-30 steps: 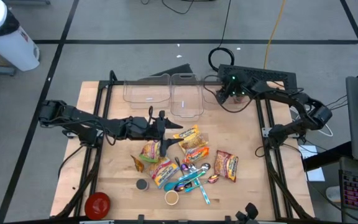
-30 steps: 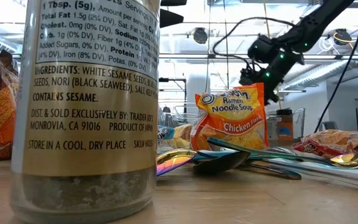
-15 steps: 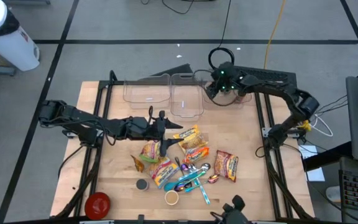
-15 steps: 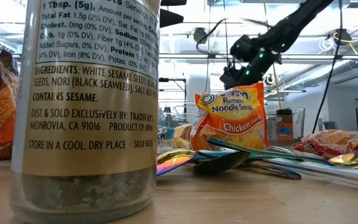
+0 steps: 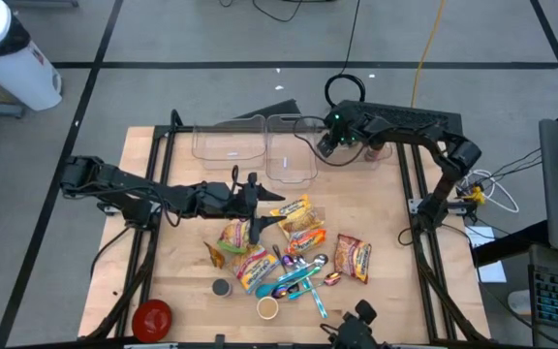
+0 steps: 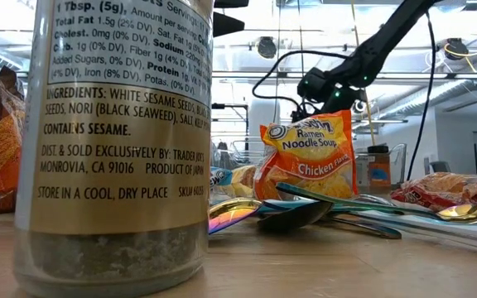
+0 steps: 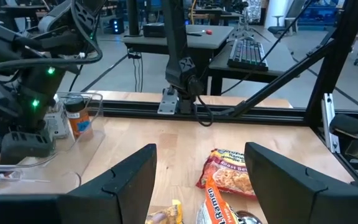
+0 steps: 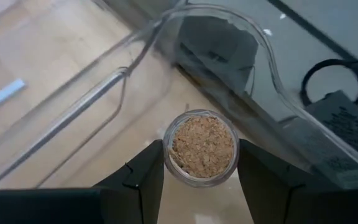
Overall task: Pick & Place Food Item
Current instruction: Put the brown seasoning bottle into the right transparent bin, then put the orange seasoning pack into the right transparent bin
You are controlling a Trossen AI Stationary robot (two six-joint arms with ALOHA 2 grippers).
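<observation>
Clear plastic marks the landmark: the right-hand bin (image 5: 292,148) of three at the far edge of the table (image 5: 376,213). The right gripper (image 5: 325,142) hangs at the left rim of this bin, its fingers closed on a small jar (image 8: 201,147) of brown crumbly filling; the wrist view shows the jar pinched between both fingers with the bin's curved wall directly beneath. The step in hand appears to be the carry to the bin, with placement not yet done. The next move likely calls for parting the fingers. The left gripper (image 5: 251,194) waits just in front of the bins, fingers apart and empty, beside the noodle packets (image 5: 292,225).
</observation>
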